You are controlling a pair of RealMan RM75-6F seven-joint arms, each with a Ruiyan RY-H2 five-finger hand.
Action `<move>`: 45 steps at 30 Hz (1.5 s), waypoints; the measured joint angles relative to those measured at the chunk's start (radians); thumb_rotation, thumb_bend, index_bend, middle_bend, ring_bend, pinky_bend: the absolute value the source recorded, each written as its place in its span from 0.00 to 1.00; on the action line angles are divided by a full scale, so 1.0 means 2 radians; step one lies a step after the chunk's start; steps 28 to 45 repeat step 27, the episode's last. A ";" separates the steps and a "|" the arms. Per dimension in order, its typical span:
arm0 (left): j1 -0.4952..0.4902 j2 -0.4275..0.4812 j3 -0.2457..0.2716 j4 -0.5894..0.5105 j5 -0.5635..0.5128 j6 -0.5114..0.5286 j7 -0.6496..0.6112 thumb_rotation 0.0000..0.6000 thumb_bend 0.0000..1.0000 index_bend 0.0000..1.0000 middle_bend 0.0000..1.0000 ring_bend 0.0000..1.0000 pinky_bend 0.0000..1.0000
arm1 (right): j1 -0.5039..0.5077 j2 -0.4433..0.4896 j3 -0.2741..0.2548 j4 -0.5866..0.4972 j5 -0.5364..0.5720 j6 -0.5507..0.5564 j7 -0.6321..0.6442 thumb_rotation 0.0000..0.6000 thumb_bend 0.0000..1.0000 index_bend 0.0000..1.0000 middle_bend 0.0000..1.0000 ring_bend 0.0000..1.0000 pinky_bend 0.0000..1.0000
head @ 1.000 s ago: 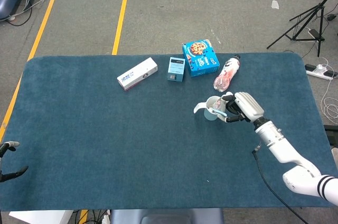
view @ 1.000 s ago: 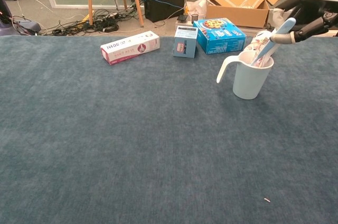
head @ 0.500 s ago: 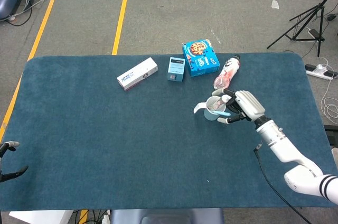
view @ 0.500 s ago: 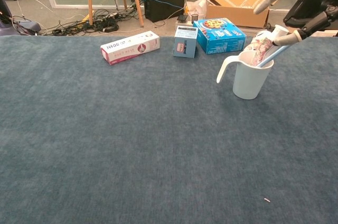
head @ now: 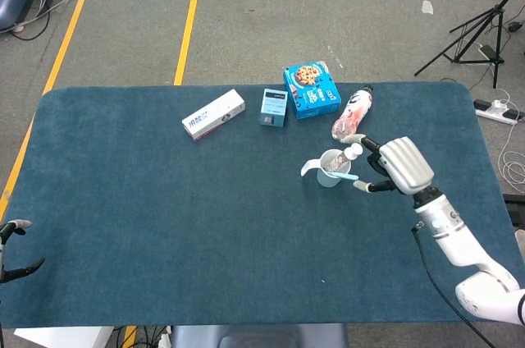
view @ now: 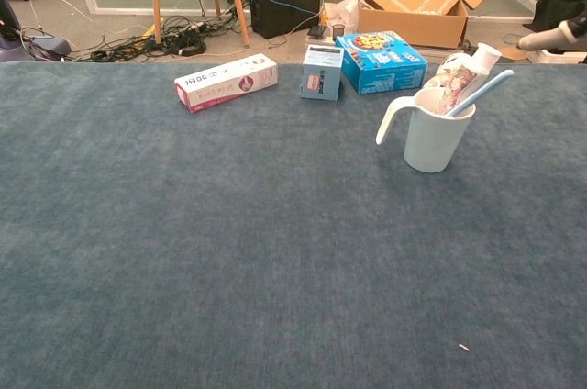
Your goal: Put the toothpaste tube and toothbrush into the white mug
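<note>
White mug (view: 438,137) holds slim toothbrush (view: 481,93), crinkled tube (view: 456,83).

On the table (head: 164,200) the mug (view: 437,137) stands right of centre, holding the toothpaste tube (view: 457,83) and the toothbrush (view: 481,93), which lean out rightward. Behind it, in a row left to right, lie a long box (head: 213,115), a small box (head: 273,107), a biscuit box (head: 311,91) and a bottle (head: 353,113). The right hand (head: 394,167) is just right of the mug, apart from it.

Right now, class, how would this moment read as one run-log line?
toothbrush: in white mug | toothpaste tube: in mug | right hand: open, clear of mug | left hand: idle at table edge
</note>
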 measured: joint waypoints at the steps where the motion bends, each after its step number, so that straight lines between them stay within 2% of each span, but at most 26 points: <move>1: 0.000 -0.001 0.000 0.000 0.000 -0.001 0.002 1.00 0.00 0.32 0.40 0.33 0.28 | -0.006 0.005 0.000 -0.008 0.001 0.007 -0.029 1.00 0.00 0.29 0.99 0.92 1.00; 3: -0.001 -0.002 0.001 0.000 0.001 -0.002 0.004 1.00 0.00 0.32 0.40 0.33 0.28 | -0.020 0.017 -0.001 -0.028 0.005 0.026 -0.098 1.00 0.00 0.29 0.95 0.88 1.00; 8: -0.005 -0.005 0.003 0.002 0.008 -0.005 0.006 1.00 0.00 0.32 0.40 0.33 0.28 | -0.076 0.045 -0.009 -0.080 0.020 0.085 -0.238 1.00 0.00 0.29 0.71 0.71 0.97; 13: -0.010 -0.011 0.006 0.007 0.018 -0.009 0.008 1.00 0.00 0.32 0.40 0.33 0.28 | -0.138 0.053 -0.026 -0.102 0.026 0.146 -0.278 1.00 0.00 0.29 0.49 0.41 0.74; 16: -0.012 -0.013 0.008 0.010 0.026 -0.010 0.006 1.00 0.00 0.33 0.40 0.33 0.28 | -0.164 0.047 -0.038 -0.096 0.026 0.169 -0.283 1.00 0.00 0.27 0.34 0.27 0.57; 18: -0.013 -0.015 0.009 0.012 0.033 -0.009 0.004 1.00 0.00 0.34 0.40 0.33 0.29 | -0.178 0.039 -0.043 -0.089 0.028 0.180 -0.289 1.00 0.00 0.27 0.28 0.21 0.50; 21: -0.015 -0.017 0.013 0.018 0.049 -0.008 -0.003 1.00 0.00 0.36 0.40 0.33 0.29 | -0.196 0.026 -0.047 -0.081 0.037 0.189 -0.295 1.00 0.00 0.26 0.25 0.20 0.47; 27: -0.021 -0.023 0.017 0.023 0.057 -0.013 -0.008 1.00 0.00 0.37 0.40 0.33 0.30 | -0.216 0.011 -0.052 -0.081 0.068 0.179 -0.295 1.00 0.00 0.26 0.23 0.20 0.46; 45: -0.021 -0.023 0.017 0.023 0.057 -0.013 -0.008 1.00 0.00 0.37 0.40 0.33 0.30 | -0.216 0.011 -0.052 -0.081 0.068 0.179 -0.295 1.00 0.00 0.26 0.23 0.20 0.46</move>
